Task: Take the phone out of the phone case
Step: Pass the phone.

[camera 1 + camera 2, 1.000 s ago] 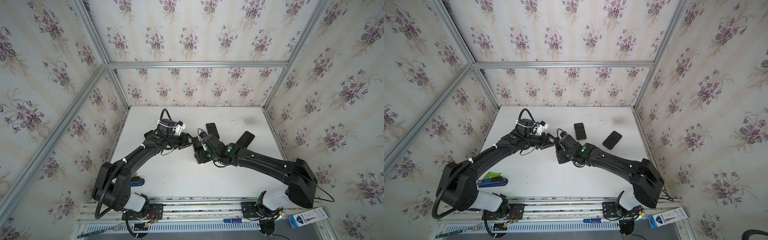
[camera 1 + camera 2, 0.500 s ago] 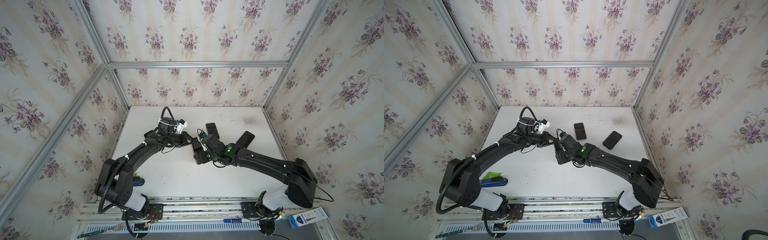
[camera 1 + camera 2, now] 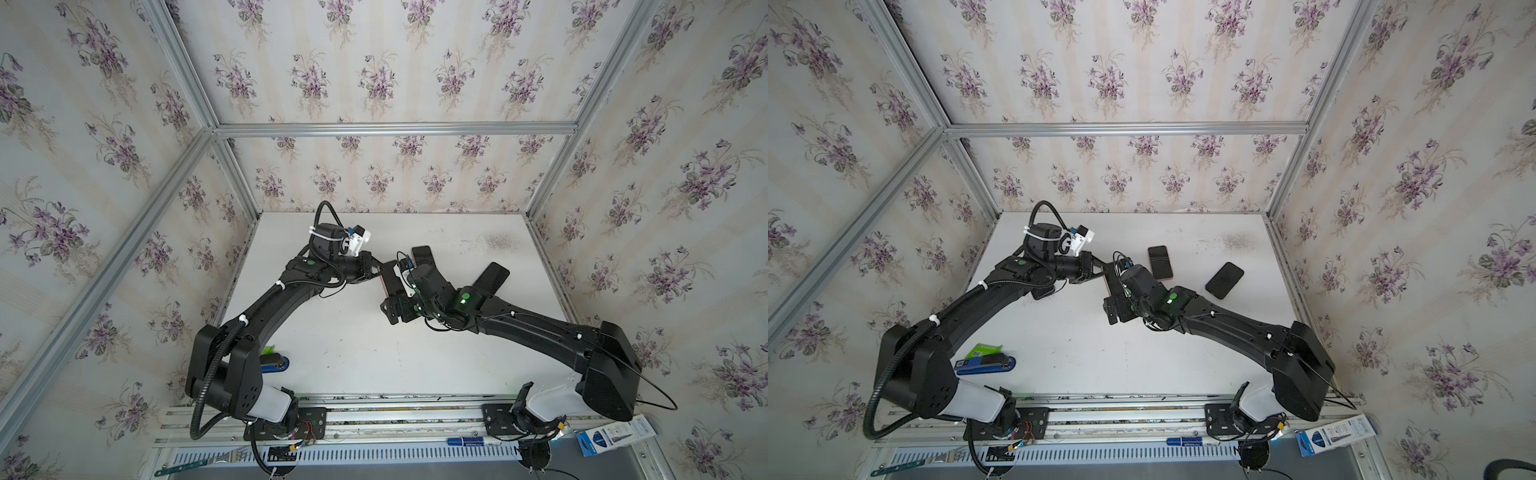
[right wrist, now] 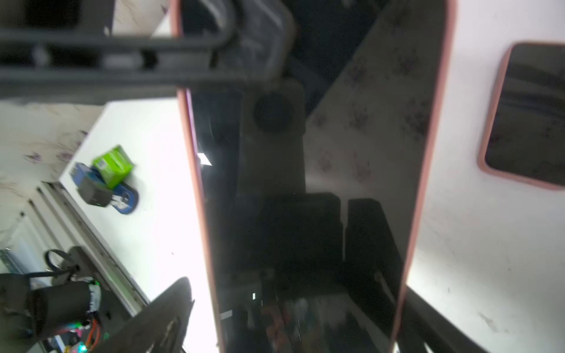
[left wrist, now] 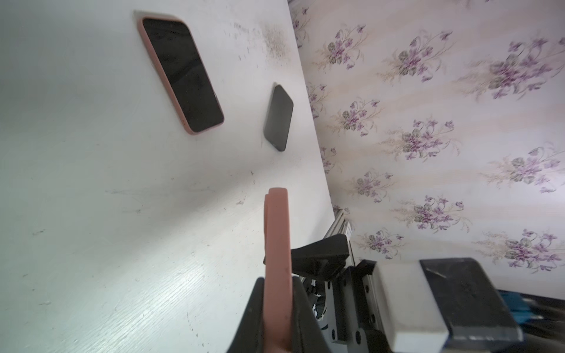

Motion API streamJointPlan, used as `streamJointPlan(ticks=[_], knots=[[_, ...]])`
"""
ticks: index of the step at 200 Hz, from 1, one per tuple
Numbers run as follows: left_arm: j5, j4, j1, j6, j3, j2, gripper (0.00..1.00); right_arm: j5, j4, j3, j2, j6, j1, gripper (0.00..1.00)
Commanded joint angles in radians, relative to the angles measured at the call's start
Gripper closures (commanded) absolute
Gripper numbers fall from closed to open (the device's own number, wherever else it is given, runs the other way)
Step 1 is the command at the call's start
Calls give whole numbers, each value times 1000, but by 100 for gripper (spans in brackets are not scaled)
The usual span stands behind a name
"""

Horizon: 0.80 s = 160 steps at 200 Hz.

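The right arm [image 3: 519,328] hid much of the cased phone [image 3: 390,277] in both top views; the right wrist view cut off both its ends.

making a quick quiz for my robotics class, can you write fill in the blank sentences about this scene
1. The left jaws are shut on the edge of a phone case coloured ____.
2. The right jaws stand ____ on either side of the phone.
3. Flat on the table lie ____ more phones: a pink-cased phone and two dark phones.
4. Near the left arm's base, beside a green box, lies a ____ stapler.
Missing words: pink, open, three, blue.
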<state>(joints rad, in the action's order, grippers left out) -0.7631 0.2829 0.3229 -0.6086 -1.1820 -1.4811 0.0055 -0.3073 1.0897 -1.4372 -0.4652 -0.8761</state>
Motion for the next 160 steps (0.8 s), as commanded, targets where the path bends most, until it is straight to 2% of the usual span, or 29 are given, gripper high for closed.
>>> streamJointPlan(ticks=[1, 30, 64, 75, 107, 160], knots=[[35, -48, -43, -75, -75, 15, 100, -120, 135, -1, 43, -70, 40, 0], [82, -48, -101, -123, -229, -2, 100, -364, 274, 1, 48, -277, 187, 1], [90, -96, -138, -208, -372, -44, 100, -500, 520, -10, 49, -464, 254, 0], [79, -142, -137, -252, -394, -51, 100, -539, 654, -27, 30, -548, 267, 1], [48, -248, -137, -355, -410, -58, 100, -591, 1022, -53, -59, -766, 287, 9], [45, -277, -137, -379, -367, -27, 100, -584, 1200, -47, -140, -872, 292, 21]])
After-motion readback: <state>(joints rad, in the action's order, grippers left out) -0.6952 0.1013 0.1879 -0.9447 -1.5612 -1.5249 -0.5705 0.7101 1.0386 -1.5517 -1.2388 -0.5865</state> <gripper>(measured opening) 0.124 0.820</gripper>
